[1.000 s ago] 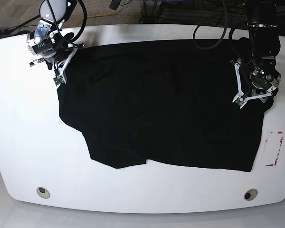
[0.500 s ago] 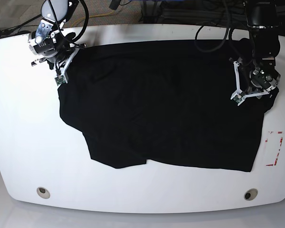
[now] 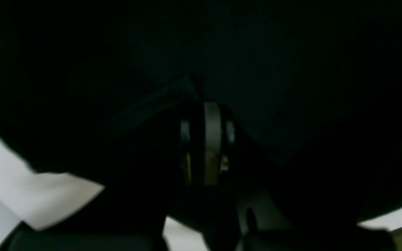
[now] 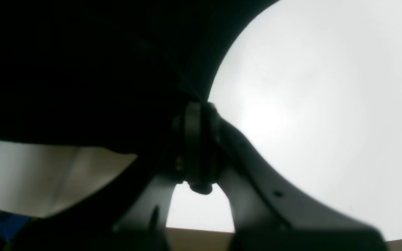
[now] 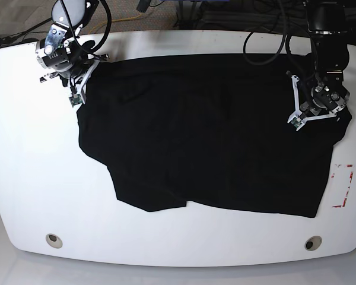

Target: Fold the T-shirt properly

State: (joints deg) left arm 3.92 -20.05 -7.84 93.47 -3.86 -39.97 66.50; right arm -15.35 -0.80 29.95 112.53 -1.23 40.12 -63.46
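Base view: both arms are seen reaching down from the far edge of the white table (image 5: 24, 178), one at each far corner of the T-shirt (image 5: 207, 130). The right gripper (image 5: 77, 95) is set on the shirt's far corner at this view's left, the left gripper (image 5: 296, 122) on the cloth near its edge at this view's right. The black T-shirt is spread flat over the table's middle, its near hem running unevenly. A red-marked patch (image 5: 342, 185) is noted just beside the shirt's near corner at the right, and cables (image 5: 267, 41) behind the table. Left wrist view: the left gripper (image 3: 209, 104) is seen closed, black cloth (image 3: 291, 69) pinched between its tips. Right wrist view: the right gripper (image 4: 195, 104) is closed on the shirt's edge (image 4: 82, 69), bare white table (image 4: 319, 104) beside it.
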